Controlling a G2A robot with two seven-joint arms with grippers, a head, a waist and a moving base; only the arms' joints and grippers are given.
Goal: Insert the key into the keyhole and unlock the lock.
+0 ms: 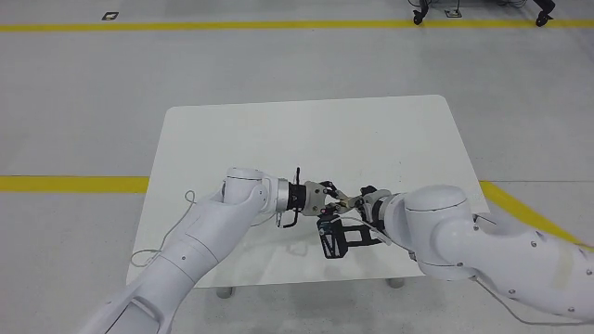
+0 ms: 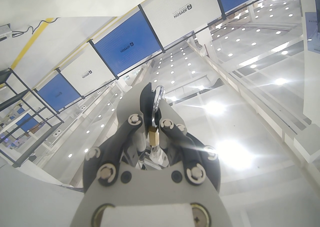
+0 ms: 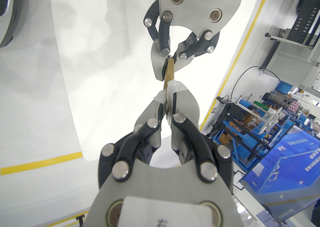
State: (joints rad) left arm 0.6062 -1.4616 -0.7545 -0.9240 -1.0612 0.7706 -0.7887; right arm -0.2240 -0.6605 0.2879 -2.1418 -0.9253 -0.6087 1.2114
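One brass block-shaped lock (image 2: pixel 154 138) with a curved steel shackle (image 2: pixel 159 95) is clamped in the left gripper (image 3: pixel 167 74) above the white table (image 1: pixel 278 139); one silvery key (image 3: pixel 167 107) is pinched by the tape-tipped right gripper (image 3: pixel 168 91), against the lock's end

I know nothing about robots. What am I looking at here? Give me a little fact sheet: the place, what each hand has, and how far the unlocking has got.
Setting: white table, with both arms meeting above the part nearest the robot
Left hand: shut on the brass padlock
Right hand: shut on a thin silver piece, apparently the key
Contact: the right hand's tip is up against the padlock's brass body
Key in keyhole: cannot tell, since the joint is hidden
Progress: insertion under way at best, with no sign yet of the padlock opening
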